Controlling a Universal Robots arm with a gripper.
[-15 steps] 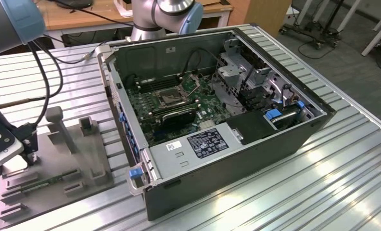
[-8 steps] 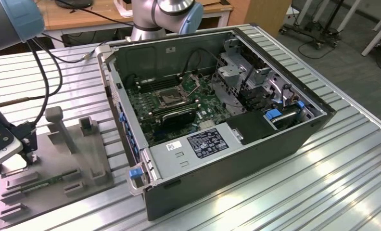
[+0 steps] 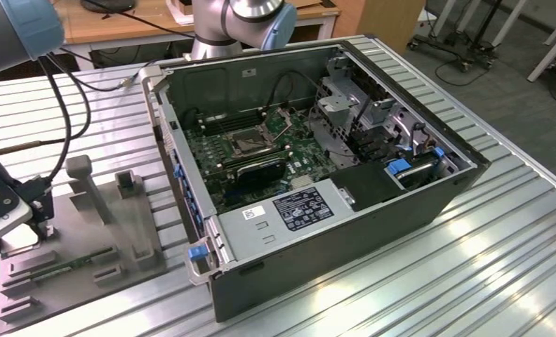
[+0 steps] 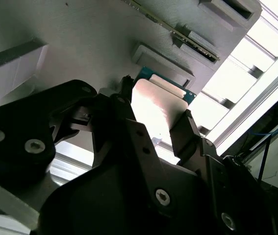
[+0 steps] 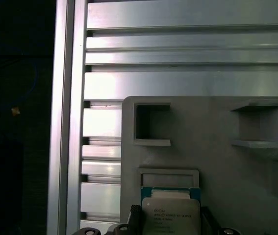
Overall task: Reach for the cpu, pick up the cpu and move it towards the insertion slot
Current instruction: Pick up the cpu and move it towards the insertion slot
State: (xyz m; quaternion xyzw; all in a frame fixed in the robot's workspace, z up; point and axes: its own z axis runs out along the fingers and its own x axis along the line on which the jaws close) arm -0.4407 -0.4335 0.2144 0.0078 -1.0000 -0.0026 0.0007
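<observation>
Exterior view: the hand (image 3: 36, 226) sits hard against the left edge, half cut off, and covers a corner of the grey fixture (image 3: 81, 232) beneath it. In the second wrist view, glare blanks the cpu (image 4: 158, 105) top and the hand's black body hides the rest. In the first wrist view, the picture's edge chops the cpu (image 5: 170, 213). The insertion slot (image 3: 247, 145) is too small to make out its contacts.

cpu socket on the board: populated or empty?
Empty. The insertion slot shows as a dark square inside its metal frame, and the cpu is over at the grey fixture.
</observation>
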